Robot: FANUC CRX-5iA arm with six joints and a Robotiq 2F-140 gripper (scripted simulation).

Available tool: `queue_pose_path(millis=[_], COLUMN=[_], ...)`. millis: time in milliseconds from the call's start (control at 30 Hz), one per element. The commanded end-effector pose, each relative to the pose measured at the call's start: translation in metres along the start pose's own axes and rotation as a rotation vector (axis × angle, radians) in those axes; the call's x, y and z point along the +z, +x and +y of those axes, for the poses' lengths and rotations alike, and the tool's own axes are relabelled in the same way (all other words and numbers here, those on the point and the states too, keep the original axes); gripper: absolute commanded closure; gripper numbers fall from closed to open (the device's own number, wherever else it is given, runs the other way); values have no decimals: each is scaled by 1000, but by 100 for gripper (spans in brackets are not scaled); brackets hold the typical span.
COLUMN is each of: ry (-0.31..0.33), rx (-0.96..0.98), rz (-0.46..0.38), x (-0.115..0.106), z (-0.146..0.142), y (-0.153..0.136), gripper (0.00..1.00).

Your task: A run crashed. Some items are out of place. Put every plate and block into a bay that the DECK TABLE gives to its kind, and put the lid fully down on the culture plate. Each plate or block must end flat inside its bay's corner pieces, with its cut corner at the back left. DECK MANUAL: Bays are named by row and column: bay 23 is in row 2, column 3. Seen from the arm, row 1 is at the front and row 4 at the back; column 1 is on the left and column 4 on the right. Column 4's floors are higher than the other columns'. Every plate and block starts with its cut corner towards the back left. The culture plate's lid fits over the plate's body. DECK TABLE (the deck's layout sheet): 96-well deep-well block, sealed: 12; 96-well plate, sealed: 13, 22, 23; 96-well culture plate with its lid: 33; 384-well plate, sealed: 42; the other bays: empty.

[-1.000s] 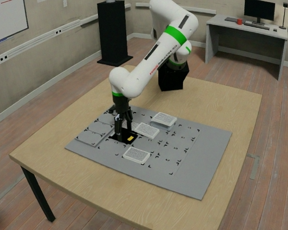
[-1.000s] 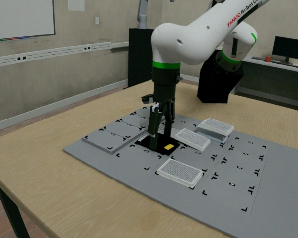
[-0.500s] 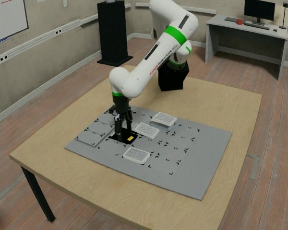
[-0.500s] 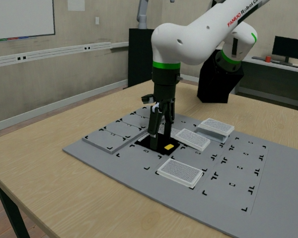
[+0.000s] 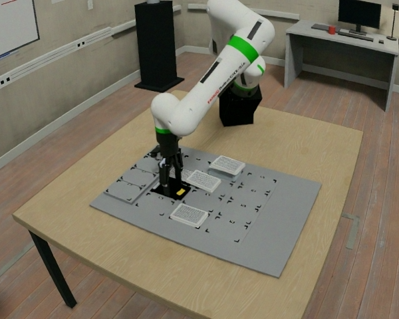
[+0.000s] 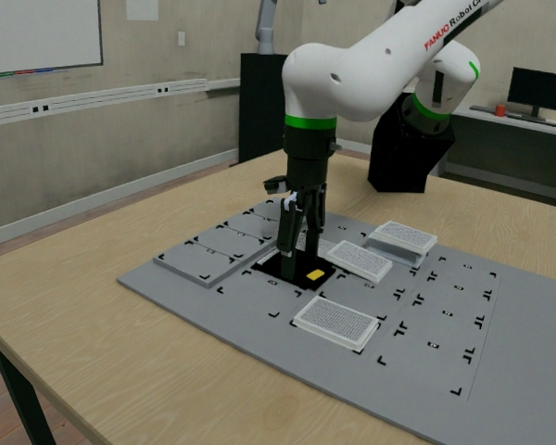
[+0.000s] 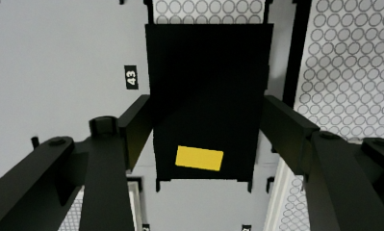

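Tabletop wood [image 6: 125,374] runs along the bottom of the exterior view, and on it lies a grey deck mat [image 6: 523,335] marked with black corner pieces. Nearest to me, low in the middle of the frame, a white sealed plate [image 6: 335,322] lies flat. Just behind it sits a black plate [image 6: 277,271] with a yellow label [image 6: 315,274], flat on the deck, with the bay tag "43" [image 7: 130,77] beside it in the wrist view. The gripper [image 7: 208,127] straddles this plate from above, its fingers partly apart with the pads at the plate's two long sides. I cannot tell whether they actually clamp it. Right of that, another white plate [image 6: 360,259] lies tilted. Farther right stands a taller white block [image 6: 405,236]. Beyond, the white arm [image 6: 364,71] reaches in from the upper right.
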State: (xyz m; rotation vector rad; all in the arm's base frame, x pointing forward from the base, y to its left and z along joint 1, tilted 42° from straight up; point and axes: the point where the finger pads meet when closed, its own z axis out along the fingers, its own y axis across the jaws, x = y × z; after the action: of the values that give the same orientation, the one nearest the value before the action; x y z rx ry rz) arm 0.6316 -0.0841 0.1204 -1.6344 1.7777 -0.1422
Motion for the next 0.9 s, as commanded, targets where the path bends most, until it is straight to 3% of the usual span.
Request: queue_pose_path(millis=[0, 867], ry=[1, 1], rx=[0, 0], rz=[1, 1], x=[-1, -1], z=[-1, -1], y=[0, 0], gripper=[38, 40])
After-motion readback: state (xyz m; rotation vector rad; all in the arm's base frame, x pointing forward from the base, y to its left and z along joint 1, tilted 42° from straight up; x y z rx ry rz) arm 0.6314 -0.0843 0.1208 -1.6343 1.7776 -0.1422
